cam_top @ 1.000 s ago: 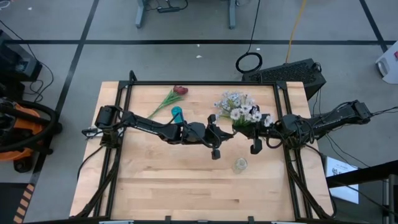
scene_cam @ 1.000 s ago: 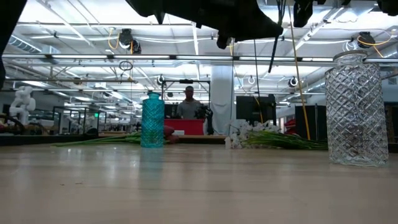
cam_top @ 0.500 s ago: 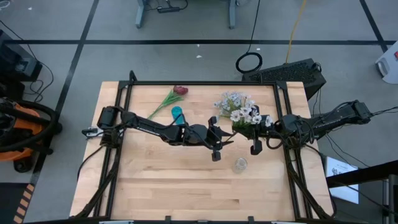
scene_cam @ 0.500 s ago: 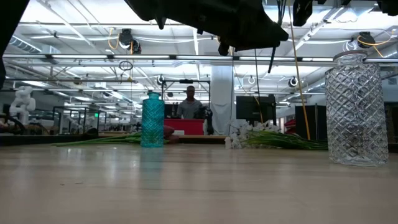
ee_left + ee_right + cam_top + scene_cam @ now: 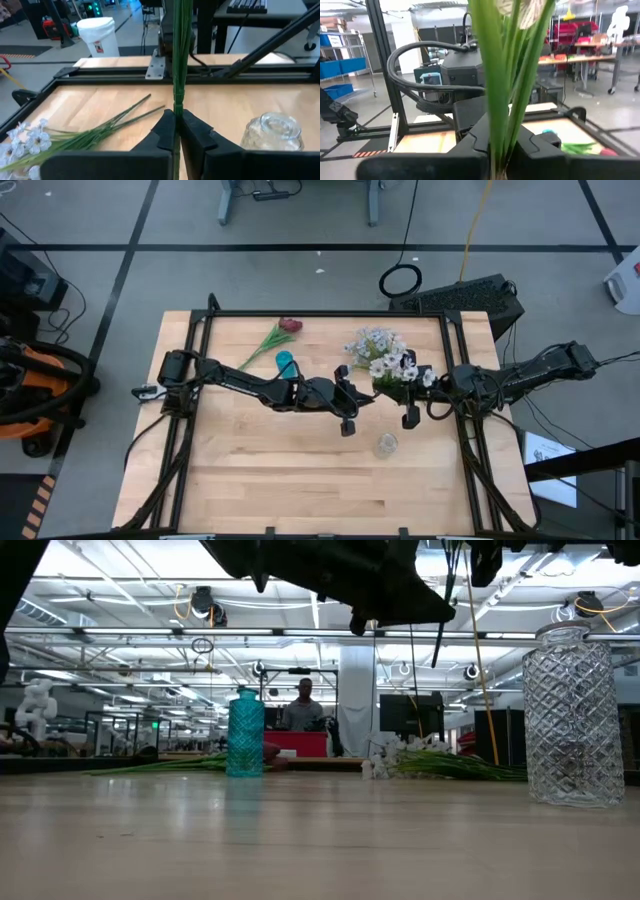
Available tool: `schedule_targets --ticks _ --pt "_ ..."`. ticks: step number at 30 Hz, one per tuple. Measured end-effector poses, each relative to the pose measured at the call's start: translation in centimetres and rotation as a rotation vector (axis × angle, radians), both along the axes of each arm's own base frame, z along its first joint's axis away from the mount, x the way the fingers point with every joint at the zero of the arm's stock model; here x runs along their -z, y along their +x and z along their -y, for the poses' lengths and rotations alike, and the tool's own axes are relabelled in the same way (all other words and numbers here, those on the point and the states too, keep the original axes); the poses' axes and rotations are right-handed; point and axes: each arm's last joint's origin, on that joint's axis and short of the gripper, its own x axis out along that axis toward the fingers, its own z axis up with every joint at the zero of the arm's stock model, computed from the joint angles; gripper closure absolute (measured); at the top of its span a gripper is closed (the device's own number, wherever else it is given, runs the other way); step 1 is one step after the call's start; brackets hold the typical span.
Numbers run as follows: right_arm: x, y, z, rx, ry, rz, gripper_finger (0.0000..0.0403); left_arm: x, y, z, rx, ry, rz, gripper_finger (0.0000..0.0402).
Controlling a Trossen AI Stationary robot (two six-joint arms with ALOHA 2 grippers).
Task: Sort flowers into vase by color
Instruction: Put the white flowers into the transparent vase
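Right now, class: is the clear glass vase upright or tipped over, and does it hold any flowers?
Upright and empty. The clear glass vase stands on its base on the table, and nothing shows through its cut glass.

Near the table's (image 5: 250,470) back edge, on the left: a red-budded artificial flower (image 5: 279,332), with a small teal glass vase (image 5: 285,362) just in front. Back right: a loose spray of white blossoms (image 5: 372,340). Just in front and to the right of the spray, raised over the table: another white-blossomed stem (image 5: 396,370). In front of that: a clear cut-glass vase (image 5: 386,445).
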Motion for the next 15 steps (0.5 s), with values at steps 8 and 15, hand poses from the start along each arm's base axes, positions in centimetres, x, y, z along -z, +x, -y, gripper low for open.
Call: schedule_targets --ticks 8,15 --pt "1.3 0.0 0.0 -0.003 0.06 -0.131 0.0256 0.7 -0.2 0.0 -0.006 -0.003 -0.08 0.0391" --pt "1.5 0.0 -0.1 -0.005 0.051 -0.146 0.0162 1.3 -0.5 0.3 -0.014 -0.036 -0.135 0.0392"
